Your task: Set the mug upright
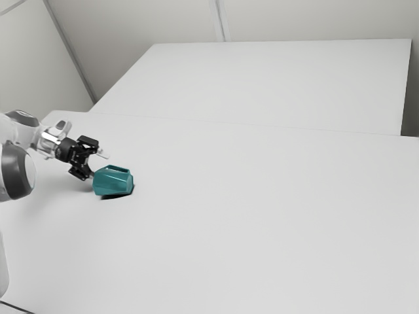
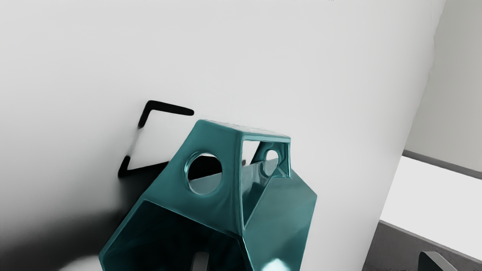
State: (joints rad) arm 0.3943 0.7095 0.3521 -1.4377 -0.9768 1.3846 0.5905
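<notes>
While my gripper [image 2: 316,260] stands open, one finger [image 2: 200,262] at the toppled mug [image 2: 280,210], an off-centre push could roll it.

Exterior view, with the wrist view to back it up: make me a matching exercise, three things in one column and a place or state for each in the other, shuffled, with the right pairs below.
Things
1. Teal faceted mug
2. Black two-finger tool
3. White tabletop

Places and states
A. Fingers apart, by the mug's open end
B. Flat surface beneath the mug
C. Lying on its side

Right pairs: 1-C, 2-A, 3-B
</notes>
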